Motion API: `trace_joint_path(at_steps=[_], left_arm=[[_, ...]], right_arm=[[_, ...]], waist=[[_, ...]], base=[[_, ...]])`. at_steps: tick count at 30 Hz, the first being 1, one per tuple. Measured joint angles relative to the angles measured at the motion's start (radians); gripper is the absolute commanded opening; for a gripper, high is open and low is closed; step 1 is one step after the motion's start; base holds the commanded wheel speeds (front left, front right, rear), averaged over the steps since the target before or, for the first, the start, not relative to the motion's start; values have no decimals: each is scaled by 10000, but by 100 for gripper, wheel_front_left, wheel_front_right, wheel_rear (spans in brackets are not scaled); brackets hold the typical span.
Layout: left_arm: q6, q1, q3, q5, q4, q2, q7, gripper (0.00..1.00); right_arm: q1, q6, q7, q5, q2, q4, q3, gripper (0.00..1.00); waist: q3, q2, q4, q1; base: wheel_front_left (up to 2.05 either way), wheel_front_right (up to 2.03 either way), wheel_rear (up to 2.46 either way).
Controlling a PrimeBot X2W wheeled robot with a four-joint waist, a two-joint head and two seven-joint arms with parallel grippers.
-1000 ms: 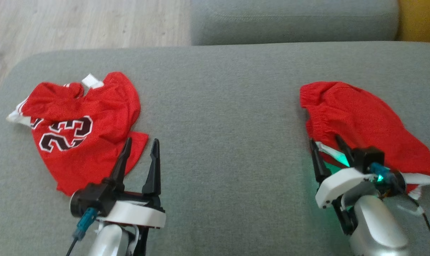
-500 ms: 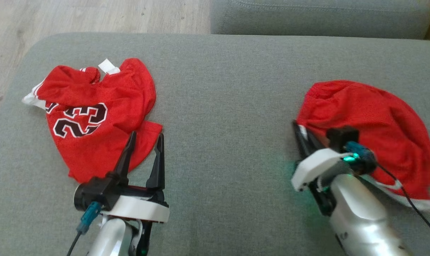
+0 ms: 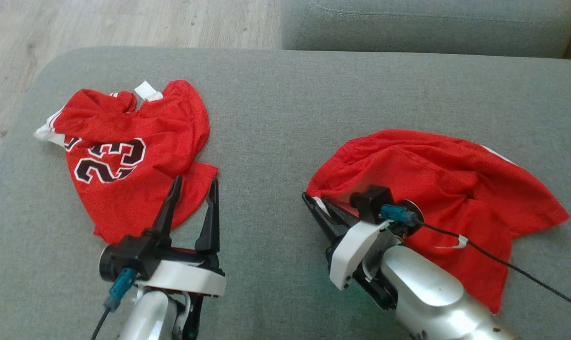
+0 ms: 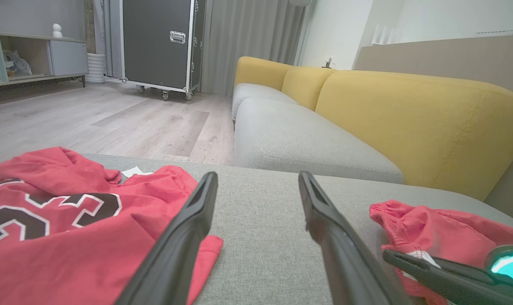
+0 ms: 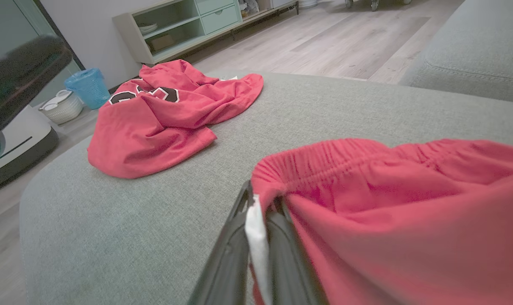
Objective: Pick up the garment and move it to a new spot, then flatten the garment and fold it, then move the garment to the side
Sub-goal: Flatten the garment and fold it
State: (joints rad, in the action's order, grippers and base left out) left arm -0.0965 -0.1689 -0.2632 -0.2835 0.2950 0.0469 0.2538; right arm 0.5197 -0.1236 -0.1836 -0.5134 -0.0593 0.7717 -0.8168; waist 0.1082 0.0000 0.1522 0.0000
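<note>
The robot's right gripper [image 5: 260,199] is pinched tight on a white-trimmed edge of the red shorts [image 3: 432,174], close beside the gathered elastic waistband [image 5: 345,154]. Its two dark fingers are pressed together with a strip of white fabric showing between them. The shorts lie crumpled on the right half of the grey sofa cushion [image 3: 285,118], fanning out from the held corner towards the robot's right. Part of the cloth lies under the silver forearm [image 3: 427,293], and a black cable [image 3: 526,274] trails across it.

The left gripper [image 3: 196,182] sits low over the cushion with its fingers spread wide and nothing between them. In the head view, one fingertip overlaps the lower hem of a red jersey [image 3: 125,156]. That jersey, marked with the number 23, lies rumpled at the cushion's left end, well apart from the shorts.

Beyond the cushion are a second grey seat [image 3: 427,28], a yellow backrest [image 4: 409,114] and a pale wooden floor [image 3: 125,23].
</note>
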Motion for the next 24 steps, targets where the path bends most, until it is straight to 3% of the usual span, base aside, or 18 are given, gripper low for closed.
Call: trace_joint_path(at_steps=[1,5,10,14,18,19,24], left_arm=[[6,0,0,0,10,0,0,100],[48,17,40,-71,46,0,0,100],[52,59,226,-69,-67,0,0,100],[44,143,376,-58,-142,0,0,100],[40,244,439,-58,-245,0,0,100],[40,244,439,-58,-245,0,0,100],[23,484,497,-33,-351,0,0,100]], right_arm=[[63,0,-6,-54,-6,2,-142,100],[204,0,-226,-270,-12,-52,-284,100],[244,0,-585,-67,-21,-230,723,100],[139,0,-644,773,-73,-1078,2322,100],[-553,0,-675,1933,-535,-2330,4255,100],[-553,0,-675,1933,-535,-2330,4255,100],[-2354,0,-675,3020,-637,-3536,6238,100]], waist=[[-9,0,-9,0],[-97,0,-127,0],[-305,0,-564,0],[-499,0,-923,0],[-742,0,-1251,0],[-742,0,-1251,0],[-954,0,-1645,-1]], base=[[0,0,0],[0,0,0],[0,0,0],[0,0,0],[0,0,0],[0,0,0],[0,0,0]])
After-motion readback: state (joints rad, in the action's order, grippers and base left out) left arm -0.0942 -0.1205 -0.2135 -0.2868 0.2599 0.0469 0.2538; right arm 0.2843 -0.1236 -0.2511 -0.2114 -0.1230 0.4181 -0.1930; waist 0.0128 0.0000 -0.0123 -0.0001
